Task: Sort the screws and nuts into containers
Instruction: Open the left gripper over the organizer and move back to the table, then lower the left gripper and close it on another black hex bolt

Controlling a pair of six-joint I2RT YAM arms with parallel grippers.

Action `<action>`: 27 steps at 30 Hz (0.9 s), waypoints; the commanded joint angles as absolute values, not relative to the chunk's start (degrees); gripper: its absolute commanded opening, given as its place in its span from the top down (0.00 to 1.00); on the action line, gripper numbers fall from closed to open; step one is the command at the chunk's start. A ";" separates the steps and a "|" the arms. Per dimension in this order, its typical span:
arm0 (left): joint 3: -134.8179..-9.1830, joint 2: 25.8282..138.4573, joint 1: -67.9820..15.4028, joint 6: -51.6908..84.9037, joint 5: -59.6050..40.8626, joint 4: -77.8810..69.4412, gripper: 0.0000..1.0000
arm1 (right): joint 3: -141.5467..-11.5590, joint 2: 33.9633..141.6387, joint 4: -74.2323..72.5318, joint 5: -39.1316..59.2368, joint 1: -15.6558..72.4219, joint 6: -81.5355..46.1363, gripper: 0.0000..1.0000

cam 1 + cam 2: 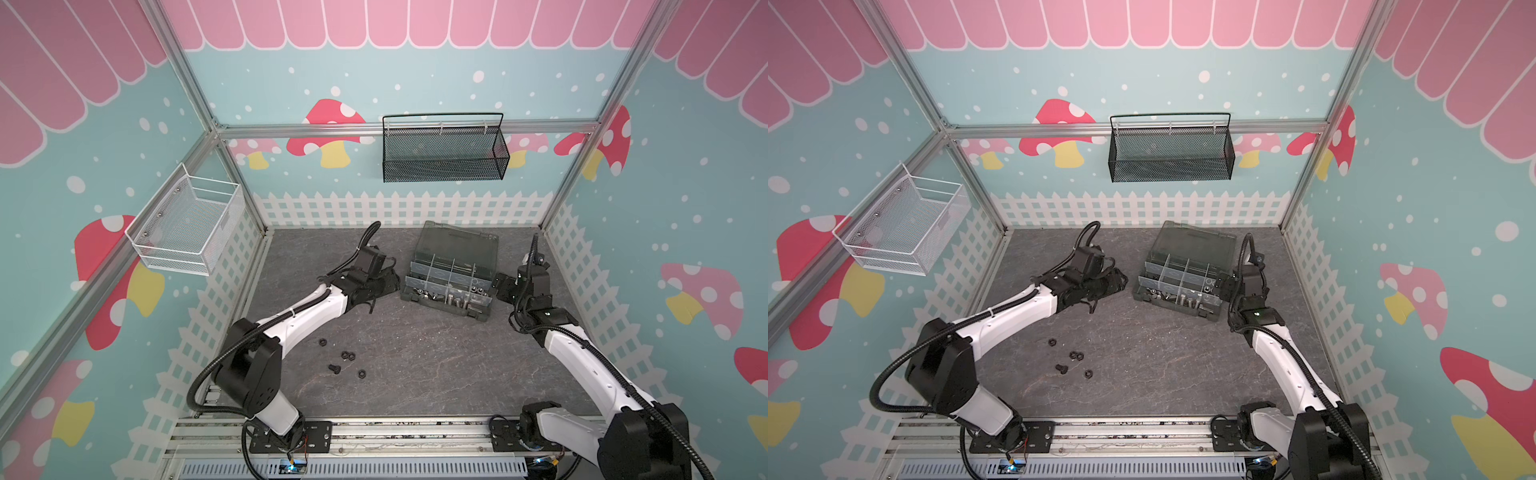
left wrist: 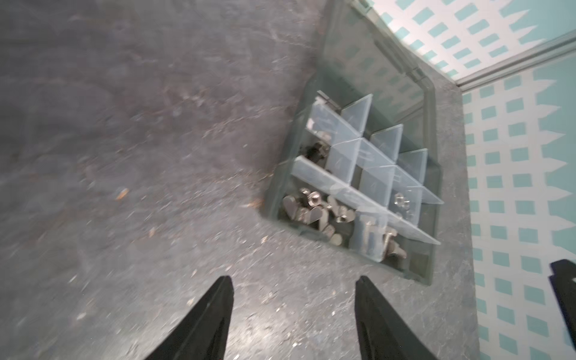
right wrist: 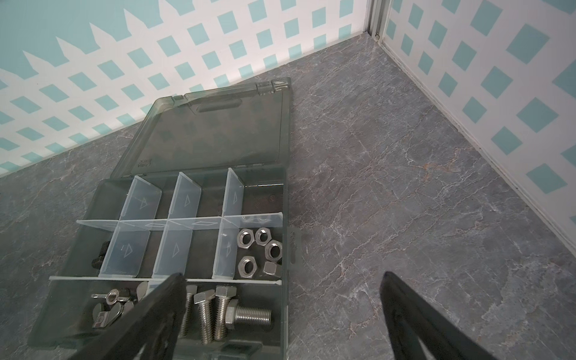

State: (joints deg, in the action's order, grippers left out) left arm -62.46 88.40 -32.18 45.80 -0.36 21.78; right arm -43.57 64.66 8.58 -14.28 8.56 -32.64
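Hovering just beside the left wall of the organizer box (image 3: 286, 199), the left arm (image 1: 316, 305) shows its jaws parted with nothing between them in the left wrist view. The right arm (image 1: 565, 345) has its jaws spread wide and empty too, with one finger (image 3: 156, 311) over the box's near row. The box sits open toward the far right corner of the surface (image 1: 415, 395). It holds silver screws (image 3: 215, 308), silver nuts (image 3: 258, 249), wing nuts (image 3: 109, 299) and a black screw (image 2: 314, 152) in separate compartments. Unsorted toward the front left corner lie four black nuts (image 1: 347, 355) and one short black screw (image 1: 334, 368).

The step in hand looks like a reach for these loose pieces. It would go best with a straight descent over a lone nut (image 1: 322, 342) rather than the pair lying together. The jaws should be narrowed beforehand so the neighbours are not scattered, and the release made low inside an empty compartment.
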 commanded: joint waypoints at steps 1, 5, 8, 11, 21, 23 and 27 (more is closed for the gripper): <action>-53.61 82.11 -32.69 52.91 4.88 25.77 0.36 | -44.43 65.21 8.44 -13.55 8.35 -32.75 0.02; -43.92 74.29 -33.87 60.14 6.58 30.41 0.37 | -44.32 65.81 8.00 -12.64 8.37 -32.76 0.02; -40.09 68.55 -35.83 63.66 8.82 35.71 0.38 | -44.15 66.17 7.49 -11.84 8.35 -32.86 0.02; -39.22 63.27 -36.77 65.76 11.17 41.47 0.38 | -44.19 66.44 7.25 -10.86 8.41 -32.97 0.02; -30.91 54.45 -37.27 74.24 11.23 51.42 0.42 | -43.42 65.91 6.76 -10.35 8.37 -33.34 0.02; -30.70 55.07 -37.25 73.99 11.80 51.26 0.43 | -43.42 66.00 6.55 -10.05 8.38 -33.34 0.02; -32.13 59.14 -37.02 71.25 12.23 49.89 0.44 | -43.45 66.16 6.24 -9.28 8.35 -33.53 0.02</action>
State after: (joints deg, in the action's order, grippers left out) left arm -30.81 57.12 -36.93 70.94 10.44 49.74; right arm -43.57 66.15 7.20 -10.09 8.56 -32.69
